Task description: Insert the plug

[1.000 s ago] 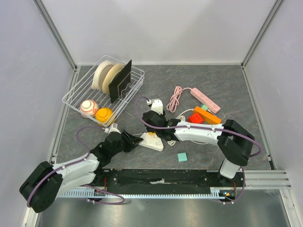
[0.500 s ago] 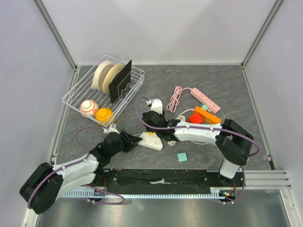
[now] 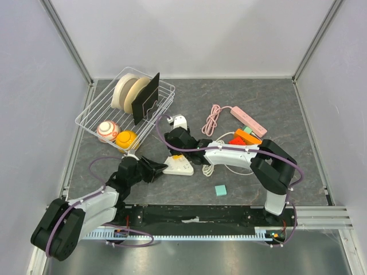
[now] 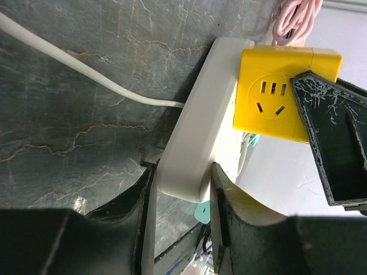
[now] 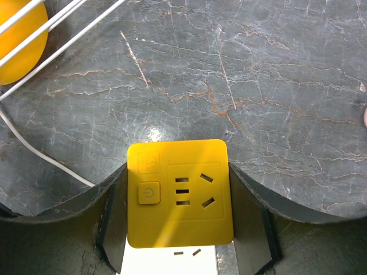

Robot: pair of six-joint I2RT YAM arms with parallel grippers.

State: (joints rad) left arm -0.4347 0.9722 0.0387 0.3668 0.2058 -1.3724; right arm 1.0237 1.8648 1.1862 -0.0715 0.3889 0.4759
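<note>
Bright even light, soft shadows, pics sharp

A: What sits between the left gripper (image 4: 182, 184) fingers?
B: The near end of a white power strip (image 4: 198, 132). One finger presses each side of it, and the strip runs ahead of the gripper, up and to the right.
A: And further along it?
B: A yellow adapter (image 4: 275, 94) on the strip's face, sockets showing. A scratched black finger (image 4: 335, 143) touches its right edge. How far it is seated, I cannot tell.
A: Anything to the left?
B: A white cable (image 4: 86, 74) crosses the dark marbled table (image 4: 86, 149) and meets the strip. Far ahead lies a pink cord (image 4: 298, 14); a teal scrap (image 4: 200, 213) peeks out just beneath the strip.
</note>
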